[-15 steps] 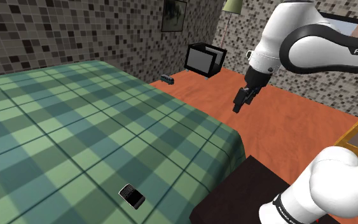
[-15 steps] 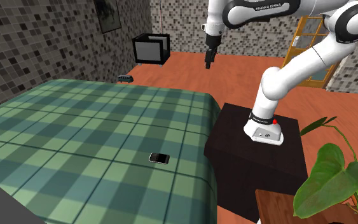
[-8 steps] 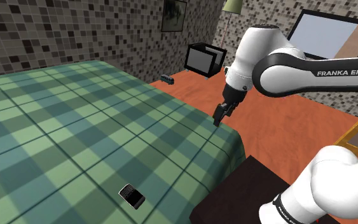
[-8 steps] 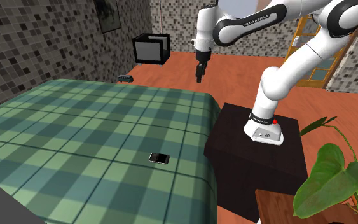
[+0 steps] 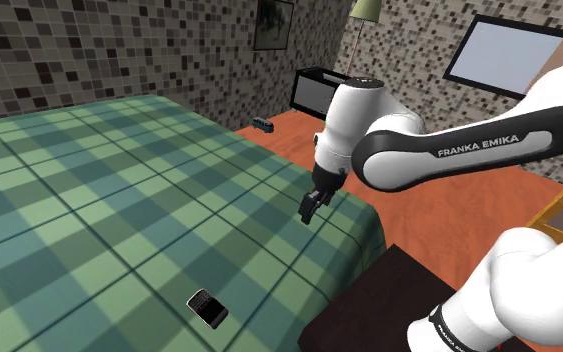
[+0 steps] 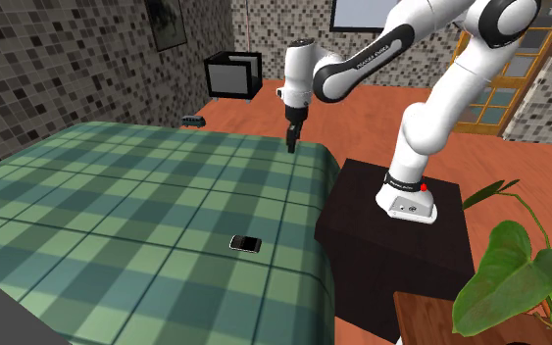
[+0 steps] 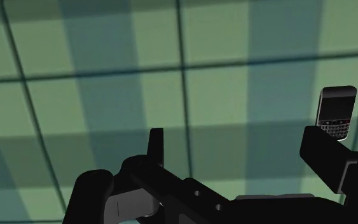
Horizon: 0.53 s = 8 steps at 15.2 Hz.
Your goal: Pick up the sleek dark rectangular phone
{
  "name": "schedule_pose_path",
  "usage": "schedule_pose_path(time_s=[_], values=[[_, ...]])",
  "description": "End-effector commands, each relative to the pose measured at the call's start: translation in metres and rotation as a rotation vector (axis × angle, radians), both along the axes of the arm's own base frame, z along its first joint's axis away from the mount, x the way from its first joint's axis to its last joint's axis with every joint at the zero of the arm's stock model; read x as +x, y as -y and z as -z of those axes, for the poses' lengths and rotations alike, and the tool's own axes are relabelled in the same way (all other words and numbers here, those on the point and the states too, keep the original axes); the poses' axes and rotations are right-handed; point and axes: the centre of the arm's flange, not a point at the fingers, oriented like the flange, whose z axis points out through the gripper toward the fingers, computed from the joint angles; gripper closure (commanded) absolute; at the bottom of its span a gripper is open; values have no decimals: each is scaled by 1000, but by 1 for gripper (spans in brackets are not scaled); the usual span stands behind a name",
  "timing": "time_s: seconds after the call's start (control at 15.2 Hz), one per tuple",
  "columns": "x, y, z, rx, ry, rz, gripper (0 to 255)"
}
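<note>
The black tool (image 5: 310, 208), fingers spread wide and empty, hangs above a bed (image 5: 89, 200) covered in green plaid, near its edge; the flat, dark, round-cornered keypad phone (image 5: 207, 308) lies well apart on the plaid.

The phone (image 5: 207, 308) lies on the bed (image 5: 89, 200), well apart from the hand (image 5: 311, 209).

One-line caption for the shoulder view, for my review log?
Black gripper hovers above the green plaid cover, apart from the dark phone lying flat nearer the camera.
</note>
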Motion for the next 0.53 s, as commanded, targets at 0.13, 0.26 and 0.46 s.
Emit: schedule_pose_path(time_s=[0.13,0.26,0.46], values=[[13,-37,38,4,-1,-34,0],[19,-55,56,5,-2,-51,0],[27,-82,84,7,-4,-76,0]])
